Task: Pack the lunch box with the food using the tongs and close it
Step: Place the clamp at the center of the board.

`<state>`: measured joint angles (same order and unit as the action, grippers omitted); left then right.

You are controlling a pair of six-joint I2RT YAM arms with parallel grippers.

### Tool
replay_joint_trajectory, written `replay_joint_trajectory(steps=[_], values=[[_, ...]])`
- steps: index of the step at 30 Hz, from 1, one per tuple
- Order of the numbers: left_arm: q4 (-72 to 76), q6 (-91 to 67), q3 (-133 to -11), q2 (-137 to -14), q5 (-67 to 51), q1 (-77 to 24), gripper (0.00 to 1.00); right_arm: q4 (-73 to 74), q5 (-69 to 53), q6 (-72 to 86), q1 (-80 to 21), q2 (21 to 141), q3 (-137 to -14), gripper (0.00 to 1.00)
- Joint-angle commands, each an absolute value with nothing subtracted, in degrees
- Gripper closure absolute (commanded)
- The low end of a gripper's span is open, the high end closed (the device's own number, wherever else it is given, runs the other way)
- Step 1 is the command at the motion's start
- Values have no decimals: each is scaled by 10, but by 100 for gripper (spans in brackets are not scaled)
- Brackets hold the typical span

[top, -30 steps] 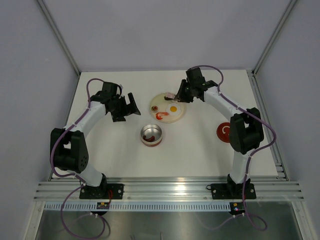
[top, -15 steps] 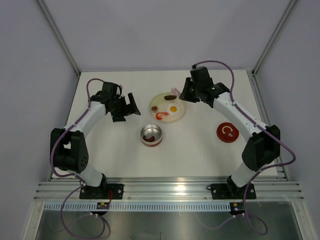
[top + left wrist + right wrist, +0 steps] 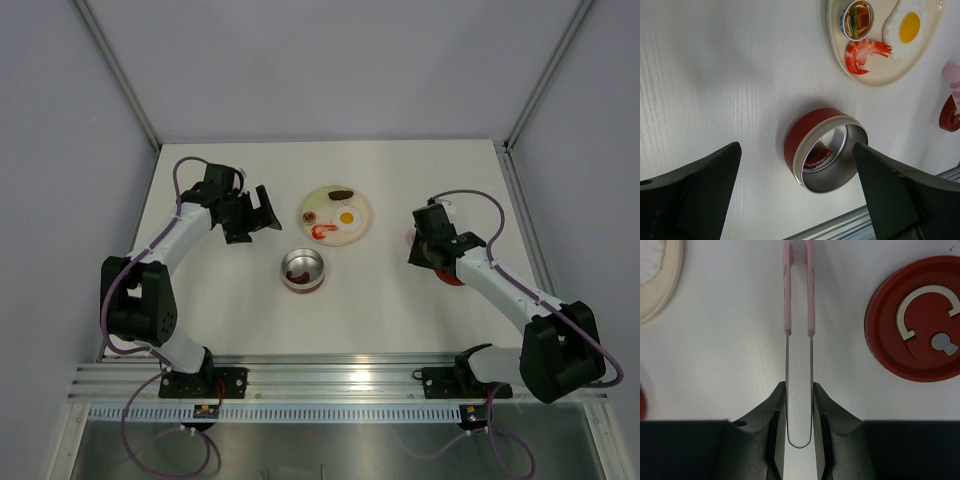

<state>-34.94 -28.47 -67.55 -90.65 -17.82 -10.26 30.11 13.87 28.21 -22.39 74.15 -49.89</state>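
The lunch box (image 3: 303,270), a round metal tin with a red band, stands open near the middle, a red-brown piece (image 3: 817,156) lying inside. Its red lid (image 3: 917,325) lies flat at the right. More food sits on the pale plate (image 3: 358,232): a fried egg (image 3: 347,216), a dark sausage (image 3: 342,193) and a red-and-white curl (image 3: 322,232). My right gripper (image 3: 799,390) is shut on the tongs (image 3: 788,290), whose pink tips point away, empty, left of the lid. My left gripper (image 3: 265,212) hangs wide open left of the plate, holding nothing.
A small patterned bowl (image 3: 858,17) also sits on the plate (image 3: 880,70). Metal rails run along the table's near edge (image 3: 330,372), and grey walls enclose the white table on three sides.
My right arm has swung from the plate's far edge back toward the near right, beside the lid, with the tongs empty. The sausage stays on the plate. The left arm has not moved.
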Motion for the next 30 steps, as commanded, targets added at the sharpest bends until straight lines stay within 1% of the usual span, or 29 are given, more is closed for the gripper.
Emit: replay_joint_trajectory(steps=[1,7,9,12,15,17,19,20,23,24,27,30], values=[[-335,-281,-694,-905,-191,-105,1,222,138,308,-235,712,-469,100],[-334,-283,-693,-909,-190,-108,1,204,146,328,-260,757,-446,100],[-333,-285,-692,-911,-190,-110,1,199,148,340,-267,788,-441,99],[-333,-286,-691,-911,-190,-112,1,188,152,359,-286,832,-436,89],[-334,-285,-690,-910,-188,-112,1,209,181,372,-302,860,-458,75],[-334,-283,-690,-910,-189,-111,1,214,182,382,-303,871,-466,69],[-337,-281,-689,-908,-187,-111,1,221,179,388,-302,883,-474,66],[-337,-281,-689,-908,-187,-111,1,227,177,395,-302,896,-480,61],[-337,-279,-687,-905,-188,-112,1,227,178,404,-302,911,-483,50],[-339,-279,-687,-906,-187,-112,1,227,179,406,-302,912,-484,43],[-342,-276,-690,-904,-187,-111,1,226,188,409,-303,910,-484,35],[-341,-276,-692,-905,-191,-111,1,224,196,408,-303,911,-489,34]])
